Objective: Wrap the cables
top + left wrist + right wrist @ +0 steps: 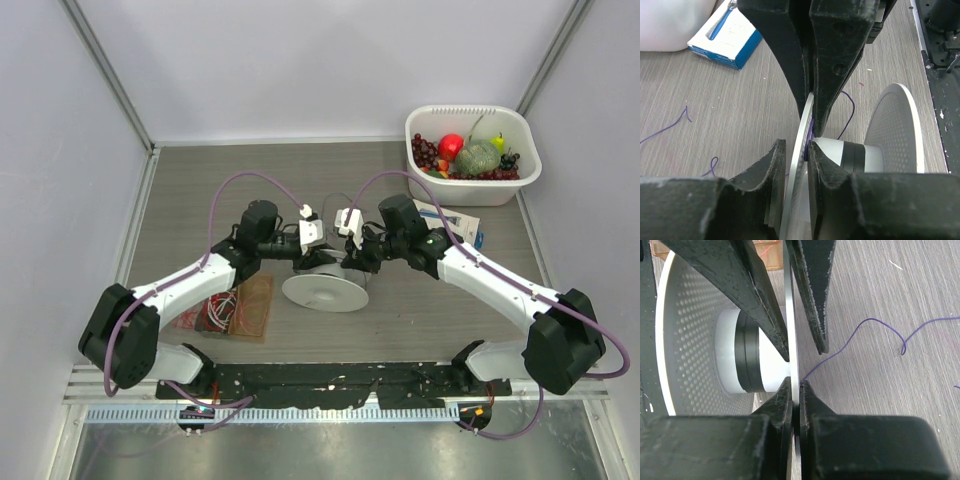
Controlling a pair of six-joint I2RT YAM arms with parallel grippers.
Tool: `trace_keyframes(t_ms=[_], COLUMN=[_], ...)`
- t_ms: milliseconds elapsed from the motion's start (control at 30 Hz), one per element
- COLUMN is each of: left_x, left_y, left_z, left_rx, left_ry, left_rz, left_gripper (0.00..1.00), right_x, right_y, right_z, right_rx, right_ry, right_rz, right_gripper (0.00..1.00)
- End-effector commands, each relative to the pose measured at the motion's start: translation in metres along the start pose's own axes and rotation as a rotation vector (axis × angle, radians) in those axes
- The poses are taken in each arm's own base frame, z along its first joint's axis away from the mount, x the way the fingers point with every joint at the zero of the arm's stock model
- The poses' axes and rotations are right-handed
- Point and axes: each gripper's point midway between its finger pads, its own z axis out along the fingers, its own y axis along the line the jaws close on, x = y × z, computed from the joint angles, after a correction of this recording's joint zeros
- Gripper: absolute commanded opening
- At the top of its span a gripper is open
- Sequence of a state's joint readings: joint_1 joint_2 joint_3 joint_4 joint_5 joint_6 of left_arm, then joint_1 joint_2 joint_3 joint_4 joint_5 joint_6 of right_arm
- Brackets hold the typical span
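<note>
Wire [871, 319] clear from wrists, spool [325, 290] pinched

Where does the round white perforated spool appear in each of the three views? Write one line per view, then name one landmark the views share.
Top external: the spool sits at the centre of the picture.
Left wrist: the spool fills the lower middle and right, with one flange edge-on.
Right wrist: the spool fills the left half, showing its perforated flange and hub.
Shared landmark: the loose thin wire shows in both wrist views. It is fine but can be seen from above.
</note>
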State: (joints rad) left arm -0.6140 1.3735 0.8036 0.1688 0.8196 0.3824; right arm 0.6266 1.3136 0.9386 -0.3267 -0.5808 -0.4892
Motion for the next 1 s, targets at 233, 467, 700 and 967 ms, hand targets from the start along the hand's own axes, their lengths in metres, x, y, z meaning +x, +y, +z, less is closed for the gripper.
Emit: trace_keyframes(t_ms=[233, 467, 700, 967], left_x=[0.02, 0.001, -0.017, -0.037], left_y=[-0.001, -0.004, 0.005, -0.002], left_z=[0.001, -0.009, -0.021, -0.025], left_rx=[-0.051, -0.033, -0.078, -0.035], left_ry=[0.053, 0.043, 0.007, -0.035], left_rz=[0.012, 0.003, 0.049, 0.115], left_gripper=[0.0, 0.0, 0.0, 0.0], right_x=[-0.032, -0.04, -0.044, -0.042], right_y=[-0.017, -0.019, -0.019, -0.009], right_z=[-0.007, -0.023, -0.047, -0.052], right_rx=[0.08, 0.12, 0.155, 0.124], right_ry=[-0.097, -0.117, -0.121, -0.117], right_rz=[-0.034, -0.027, -0.048, -0.085], right_gripper=[0.01, 0.43, 0.69, 0.79])
